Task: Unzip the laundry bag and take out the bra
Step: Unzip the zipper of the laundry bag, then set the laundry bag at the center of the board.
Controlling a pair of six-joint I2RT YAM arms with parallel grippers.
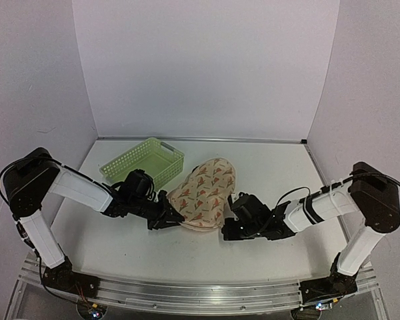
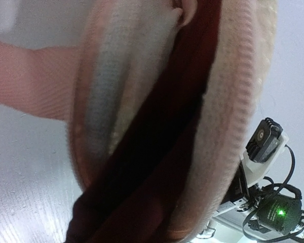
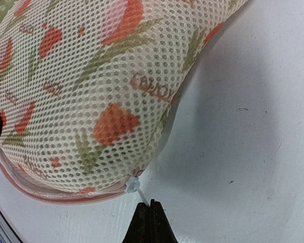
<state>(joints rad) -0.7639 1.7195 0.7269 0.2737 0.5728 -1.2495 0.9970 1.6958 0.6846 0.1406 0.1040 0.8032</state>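
Your right claw (image 3: 150, 207) was clenched low over the tabletop (image 3: 243, 152), its tips holding the end of the white zipper pull (image 3: 133, 186) on the rim of the laundry bag (image 3: 91, 91). Your left claw (image 1: 165, 215) met the bag's opposite edge, where the rim gaped on the maroon bra (image 2: 157, 152) inside. A pull from there could miss the tab, or drag the soft bag along. Whether the left claw gripped, I couldn't tell: its fingers were unseen and the close-up blurred.
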